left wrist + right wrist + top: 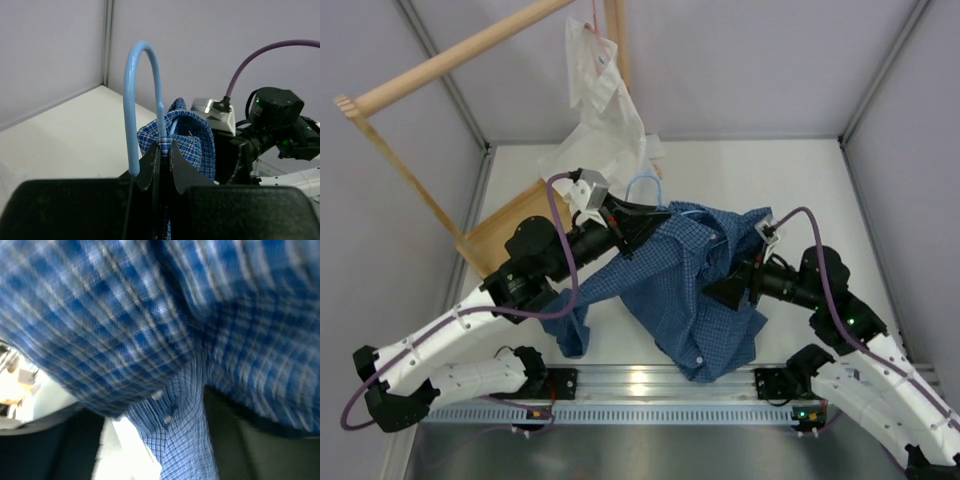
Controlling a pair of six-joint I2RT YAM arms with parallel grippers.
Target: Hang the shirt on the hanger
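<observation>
Your bench (pixel 800 180) carries the whole job in its middle, well in front of the wooden rack (pixel 460 55) where the white plastic bag (pixel 605 110) hangs. The shirt (pixel 670 290) is draped in a heap between the two arms, its upper part lifted toward the left arm and its lower folds trailing onto the bench near the base rail. That lift comes from the hanger (pixel 131 100). Only its hook stands clear above the collar, and most of the rest is hidden under cloth, so I judge it sits at least partly inside the garment. Your left tool (pixel 162 145) is clamped tight on the hanger's neck with a fold of collar pinched in, which steadies wire and cloth together. Your right tool (pixel 725 290) is buried in the shirt's far side with its jaws apart. The button strip (pixel 175 425) hangs loose between them, ready, I think, for a fresh hold to pull the shoulder over.
</observation>
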